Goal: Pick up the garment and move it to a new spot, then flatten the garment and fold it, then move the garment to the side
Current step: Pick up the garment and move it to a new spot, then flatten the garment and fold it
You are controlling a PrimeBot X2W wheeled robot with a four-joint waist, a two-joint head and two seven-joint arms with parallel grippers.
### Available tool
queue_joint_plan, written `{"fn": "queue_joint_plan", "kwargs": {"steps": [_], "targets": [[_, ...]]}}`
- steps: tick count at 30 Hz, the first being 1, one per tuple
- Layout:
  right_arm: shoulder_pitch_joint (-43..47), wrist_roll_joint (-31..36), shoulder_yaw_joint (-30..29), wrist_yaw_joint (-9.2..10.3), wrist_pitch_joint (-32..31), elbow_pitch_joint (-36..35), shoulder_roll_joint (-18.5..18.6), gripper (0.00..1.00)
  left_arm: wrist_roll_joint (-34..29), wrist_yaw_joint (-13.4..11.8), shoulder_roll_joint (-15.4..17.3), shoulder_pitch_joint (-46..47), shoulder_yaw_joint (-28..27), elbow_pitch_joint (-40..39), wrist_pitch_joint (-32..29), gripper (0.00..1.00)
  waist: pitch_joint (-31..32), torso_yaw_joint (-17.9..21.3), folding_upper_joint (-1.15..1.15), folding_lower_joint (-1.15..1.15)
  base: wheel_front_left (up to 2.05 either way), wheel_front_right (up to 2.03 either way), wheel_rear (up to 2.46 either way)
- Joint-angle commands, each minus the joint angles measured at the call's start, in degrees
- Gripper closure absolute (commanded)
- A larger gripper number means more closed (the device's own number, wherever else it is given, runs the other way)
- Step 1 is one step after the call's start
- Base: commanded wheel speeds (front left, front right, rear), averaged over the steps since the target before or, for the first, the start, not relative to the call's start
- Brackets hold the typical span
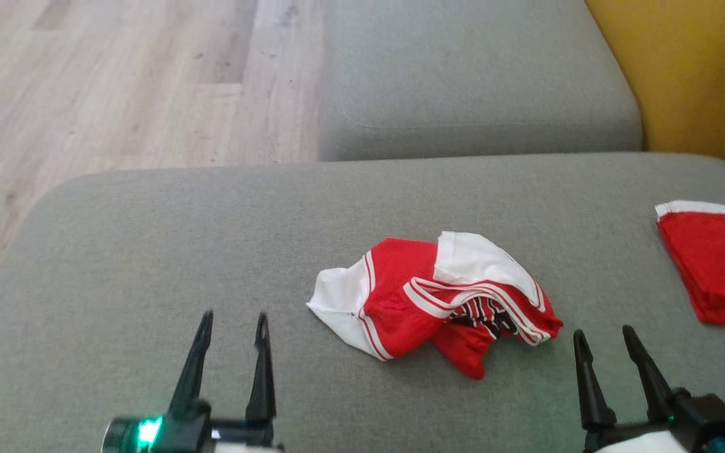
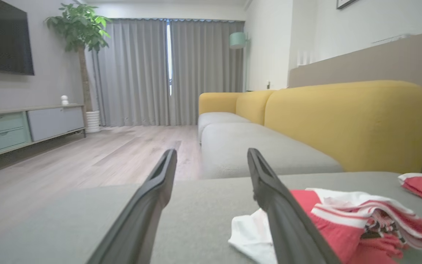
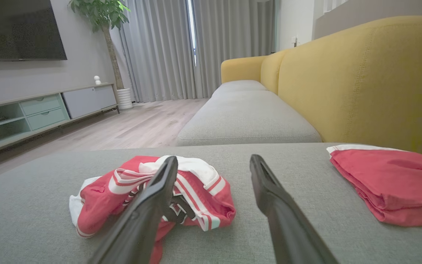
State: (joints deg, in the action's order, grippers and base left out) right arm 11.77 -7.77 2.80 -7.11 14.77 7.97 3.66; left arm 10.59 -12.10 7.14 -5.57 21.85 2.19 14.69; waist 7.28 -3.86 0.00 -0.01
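Observation:
A crumpled red and white garment (image 1: 438, 296) with striped trim and a dark print lies in a heap on the grey sofa cushion (image 1: 148, 251). It sits low right in the left wrist view (image 2: 343, 227) and left of centre in the right wrist view (image 3: 152, 190). My left gripper (image 1: 233, 324) hovers open over bare cushion to the garment's left, nothing between its fingers. At the garment's right edge my right gripper (image 1: 605, 336) is open too, its fingers apart and empty. The same grippers rise from the bottom of their wrist views (image 2: 211, 161) (image 3: 214, 165).
A folded red garment with a white edge (image 1: 718, 264) lies at the cushion's right side. A second grey seat cushion (image 1: 476, 75) lies beyond, with the yellow sofa back (image 1: 696, 69) to the right. Wooden floor (image 1: 117, 82) is at the left.

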Motion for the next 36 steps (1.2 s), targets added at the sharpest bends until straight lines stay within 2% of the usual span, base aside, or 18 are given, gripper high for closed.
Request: {"fn": "queue_joint_plan", "kwargs": {"steps": [1,5,10,25,36], "targets": [[-1.67,0.40,1.00,-0.37,0.23,-1.66,0.05,0.00,-0.47,-0.03,0.16,1.97,-2.22,-2.41,0.30,0.00,0.68,-0.76,0.00,0.01,0.00,0.00,0.00],[-0.26,0.03,1.08,-0.37,0.23,-1.89,-0.33,0.00,-2.08,-0.04,-0.96,-2.62,-4.72,-4.23,0.30,0.00,1.24,-1.60,0.00,0.01,0.00,0.00,0.00],[0.52,0.15,0.86,-0.37,0.23,-2.17,-0.52,0.00,-4.25,1.52,-2.05,-5.32,-5.64,-4.57,0.30,0.00,1.48,-2.05,0.00,0.01,0.00,0.00,0.00],[0.10,-0.04,1.94,-0.37,0.23,-1.43,-0.68,0.00,-6.72,4.05,-3.50,-5.70,-6.89,-2.27,0.30,0.00,1.12,-1.60,0.00,0.01,0.00,0.00,0.00],[-0.05,0.19,2.08,-0.37,0.23,-1.30,-0.70,0.00,-6.76,4.75,-3.95,-5.57,-7.40,-1.19,0.30,0.00,1.31,-1.46,0.00,0.01,0.00,0.00,0.00]]}}
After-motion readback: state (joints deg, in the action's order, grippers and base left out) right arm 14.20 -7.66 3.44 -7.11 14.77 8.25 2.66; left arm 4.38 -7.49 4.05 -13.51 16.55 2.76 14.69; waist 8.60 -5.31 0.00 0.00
